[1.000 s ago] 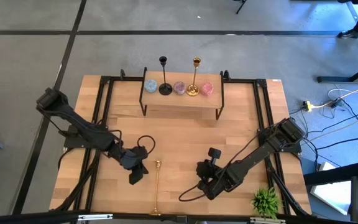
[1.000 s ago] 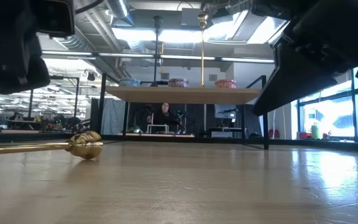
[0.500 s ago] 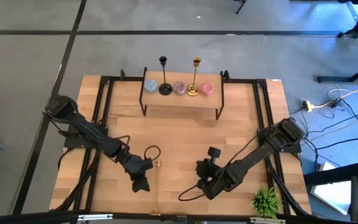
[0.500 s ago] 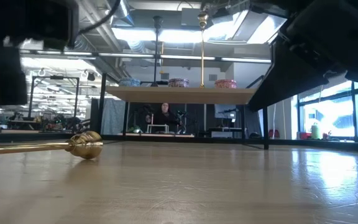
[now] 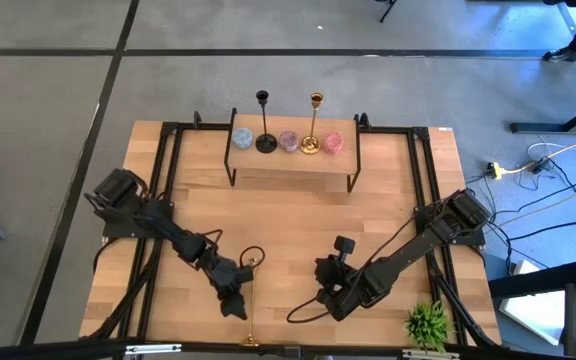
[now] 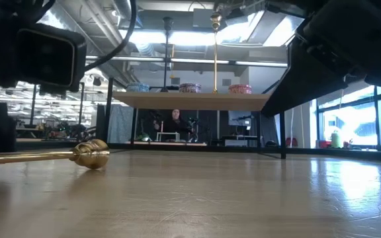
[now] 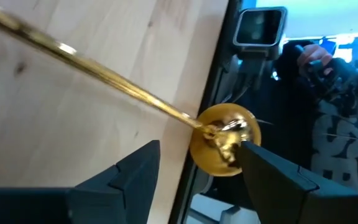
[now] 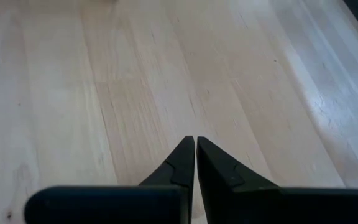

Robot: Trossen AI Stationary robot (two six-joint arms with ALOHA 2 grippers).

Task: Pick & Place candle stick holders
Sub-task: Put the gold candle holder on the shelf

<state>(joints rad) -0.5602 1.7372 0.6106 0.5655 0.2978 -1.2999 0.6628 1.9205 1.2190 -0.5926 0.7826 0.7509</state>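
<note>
One gold candle stick holder (image 5: 252,300) lies flat on the table near its front edge. Its round base (image 7: 224,140) points to that edge and its cup end (image 6: 90,153) to the far side. My left gripper (image 5: 236,304) is low beside the stem, slanting down. It is open, with its fingers (image 7: 135,171) still to the left of the stem. A black holder (image 5: 264,122) and a second gold one (image 5: 314,122) stand upright on the raised shelf (image 5: 293,165). My right gripper (image 8: 195,146) is shut over bare wood at centre right.
Three small round jars (image 5: 288,141) sit on the shelf between and beside the standing holders. A green leafy plant (image 5: 428,322) stands at the near right corner. Black frame rails (image 5: 163,180) run along both table sides. A person sits far off in the room behind (image 6: 175,122).
My left gripper has moved toward the table's near edge and to the right, sinking and tipping down. It now sits beside the lying gold holder's stem. The holder has not moved.
</note>
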